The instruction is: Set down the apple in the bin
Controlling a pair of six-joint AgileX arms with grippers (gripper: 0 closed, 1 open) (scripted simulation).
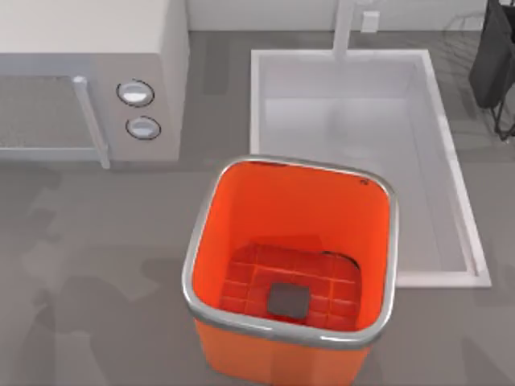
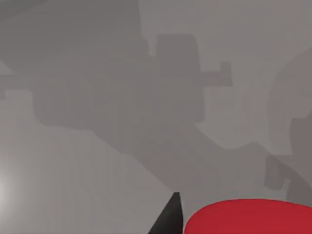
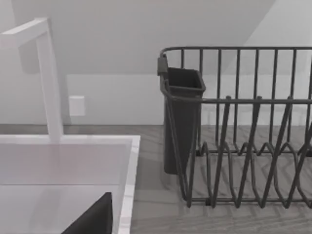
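- Seen from above, the bin was found standing at the middle of the grey table, its orange walls ringed by a shiny silver rim and a dark grey square lying on its gridded floor.
- Just beyond the bin, to the right, a white sink basin was set into the table, with a white faucet rising at its far edge.
- At the far left a microwave was seen, with two round knobs on its front.
- At the far right edge, part of a dark dish rack was caught.
- From the left wrist, the apple was shown as a red curve close under the camera, over bare grey table crossed by shadows.
- One dark fingertip of the left gripper was seen just beside the apple; whether the fruit was clamped could not be told.
- From the right wrist, the dish rack with its dark cutlery cup was viewed beside the sink basin and the faucet.
- A dark piece of the right gripper was glimpsed low down; open or closed could not be told.
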